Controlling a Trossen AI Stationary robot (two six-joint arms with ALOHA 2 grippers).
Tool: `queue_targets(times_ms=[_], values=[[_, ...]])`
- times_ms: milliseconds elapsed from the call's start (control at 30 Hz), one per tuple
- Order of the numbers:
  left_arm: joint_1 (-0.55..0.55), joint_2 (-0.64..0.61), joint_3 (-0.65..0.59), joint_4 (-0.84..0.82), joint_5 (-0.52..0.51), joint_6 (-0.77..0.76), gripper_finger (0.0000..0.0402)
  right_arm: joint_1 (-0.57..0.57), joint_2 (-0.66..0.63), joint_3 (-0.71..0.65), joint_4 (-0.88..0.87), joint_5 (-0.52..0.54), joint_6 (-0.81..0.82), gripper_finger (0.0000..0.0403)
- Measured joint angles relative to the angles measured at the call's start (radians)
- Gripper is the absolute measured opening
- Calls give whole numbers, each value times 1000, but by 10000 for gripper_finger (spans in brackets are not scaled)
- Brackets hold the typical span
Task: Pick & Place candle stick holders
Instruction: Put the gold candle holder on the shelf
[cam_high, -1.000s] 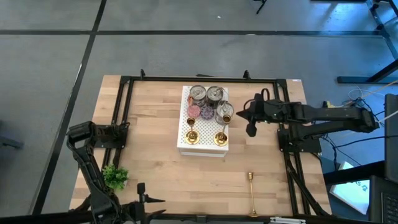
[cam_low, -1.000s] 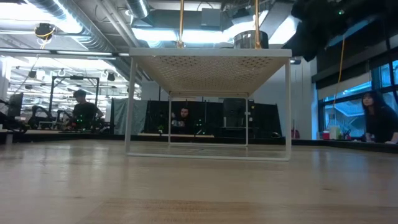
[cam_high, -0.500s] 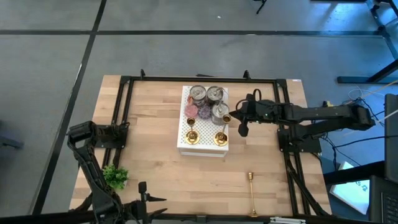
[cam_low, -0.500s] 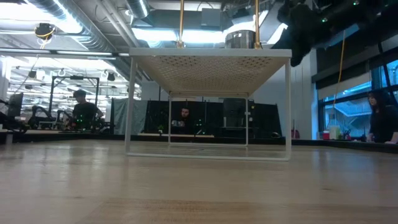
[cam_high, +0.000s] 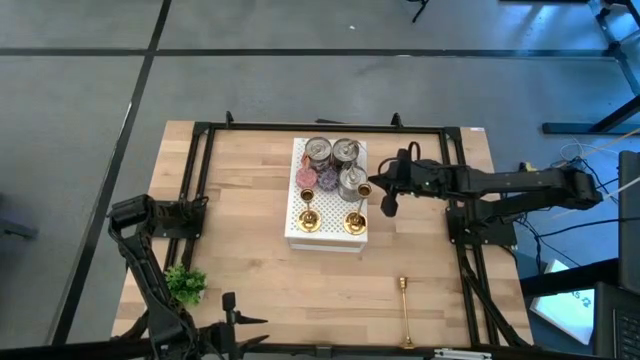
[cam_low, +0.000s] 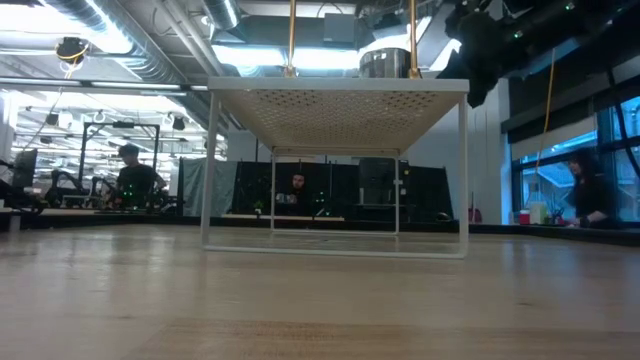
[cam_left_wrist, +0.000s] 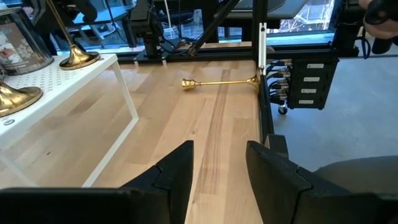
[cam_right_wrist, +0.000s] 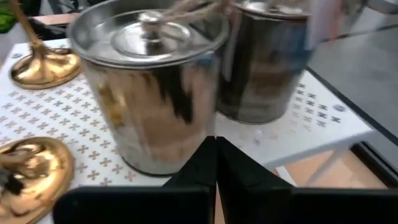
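Observation:
Two gold candle stick holders (cam_high: 309, 220) (cam_high: 354, 222) stand on their round bases on the white perforated shelf (cam_high: 295, 232). A third holder (cam_high: 405, 310) lies on its side on the table near the front right; it also shows in the left wrist view (cam_left_wrist: 221, 82). My right gripper (cam_high: 378, 190) is shut at the shelf's right edge, in front of a silver tin (cam_right_wrist: 152, 87). My left gripper (cam_left_wrist: 217, 168) is open and empty, raised at the table's front left. My right gripper's shut fingertips (cam_right_wrist: 216, 146) meet the silver tin's side wall near its bottom (cam_right_wrist: 199, 134). They come level from the table's right. The tin stands upright on the shelf.
Two more silver tins (cam_high: 318, 150) (cam_high: 346, 150) and small pink and purple discs (cam_high: 310, 176) (cam_high: 331, 181) sit on the shelf's far half. A small green plant (cam_high: 185, 285) stands at the front left. A black frame (cam_high: 200, 180) runs around the table.
My right gripper has gone toward the table's left, up to the shelf. The silver tin in front of it has slid a little toward the left along the shelf, staying upright.

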Motion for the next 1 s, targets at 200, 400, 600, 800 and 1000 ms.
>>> queue_targets(times_ms=[200,400,600,800,1000], values=[[-1,0,0,5,0,1,143,54,-65,20,-71,70,57,5],[-2,0,0,19,8,16,143,166,-122,79,-207,69,237,5],[-3,0,0,24,38,-9,143,330,-113,102,-394,-56,552,5],[-5,0,0,53,78,-11,143,572,-60,103,-443,-145,924,5],[-8,0,0,54,84,-34,143,814,31,103,-448,-144,1273,5]])
